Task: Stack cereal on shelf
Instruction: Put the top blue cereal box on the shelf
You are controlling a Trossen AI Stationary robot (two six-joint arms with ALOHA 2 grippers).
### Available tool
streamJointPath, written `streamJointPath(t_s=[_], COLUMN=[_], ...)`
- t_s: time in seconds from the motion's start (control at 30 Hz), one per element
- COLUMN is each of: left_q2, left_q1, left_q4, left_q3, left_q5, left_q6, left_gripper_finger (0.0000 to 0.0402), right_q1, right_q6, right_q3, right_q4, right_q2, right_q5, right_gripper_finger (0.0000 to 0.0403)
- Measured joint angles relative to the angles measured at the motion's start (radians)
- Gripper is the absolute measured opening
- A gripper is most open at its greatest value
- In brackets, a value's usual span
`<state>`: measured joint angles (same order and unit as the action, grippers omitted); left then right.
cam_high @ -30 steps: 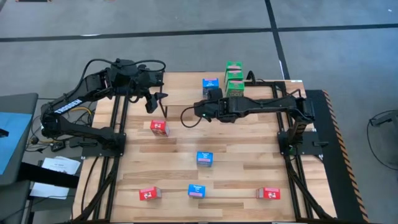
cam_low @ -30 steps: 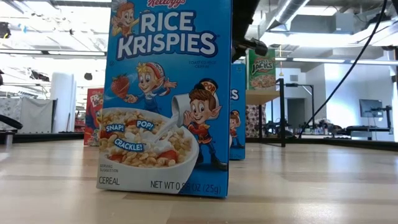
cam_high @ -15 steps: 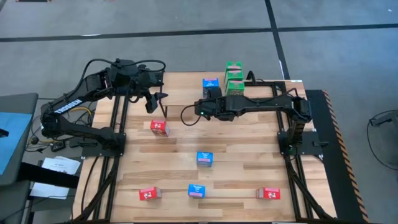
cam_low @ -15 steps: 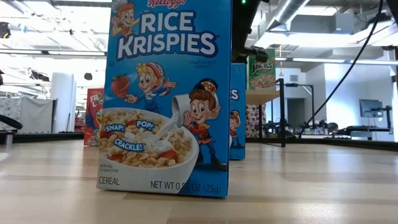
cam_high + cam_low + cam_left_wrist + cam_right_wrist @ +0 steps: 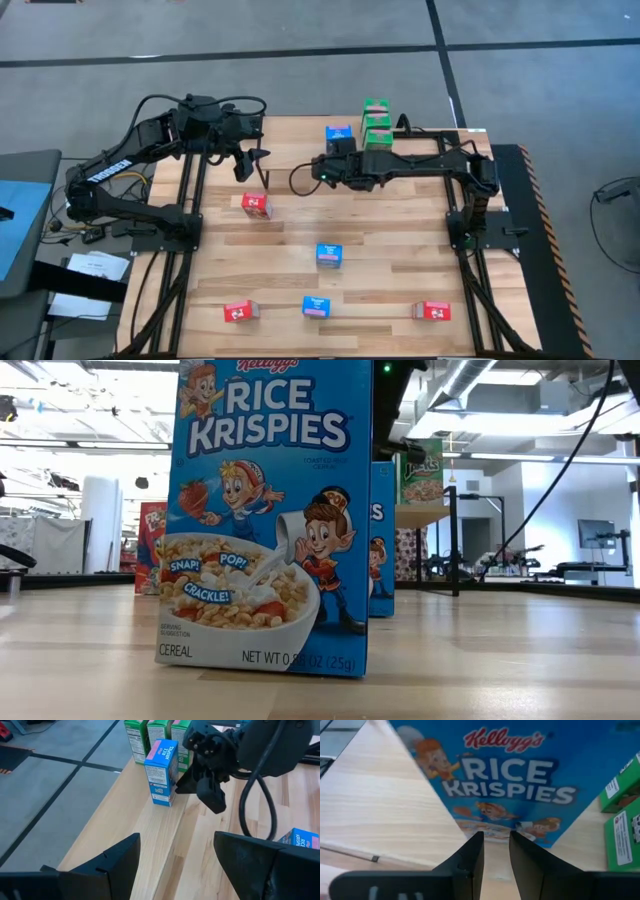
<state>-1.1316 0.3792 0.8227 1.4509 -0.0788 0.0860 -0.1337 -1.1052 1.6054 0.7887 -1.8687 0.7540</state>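
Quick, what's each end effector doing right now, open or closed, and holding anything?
Left end effector: open, holding nothing, above the table's back left.
Right end effector: closed, holding nothing, just short of the blue cereal box.

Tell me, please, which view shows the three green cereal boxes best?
The high view: all three green boxes show together on the shelf. The low view shows one, the left wrist view their lower parts, the right wrist view only edges.

Glossy printed cardboard cereal box (image 5: 270,510); matt pale wood table (image 5: 480,660); matt black fingers (image 5: 470,857).
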Motion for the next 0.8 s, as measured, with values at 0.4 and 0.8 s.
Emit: streamJointPath(t_s=[0.4,0.8], left_q2=[0.0,0.0], left_q1=[0.0,0.0], left_q4=[0.0,0.0], left_q3=[0.0,0.0], left_q5=[0.0,0.0], left_q6=[0.0,0.0], left_gripper_finger=[0.0242,0.0242], right_q1=[-0.007,0.064], right_q6=[-0.023,-0.011], right_q3=[0.0,0.012], right_q4=[-0.022,0.099], right_q2=[0.0,0.037], right_q5=[-0.008,-0.058], right_gripper_finger=[0.0116,0.0116])
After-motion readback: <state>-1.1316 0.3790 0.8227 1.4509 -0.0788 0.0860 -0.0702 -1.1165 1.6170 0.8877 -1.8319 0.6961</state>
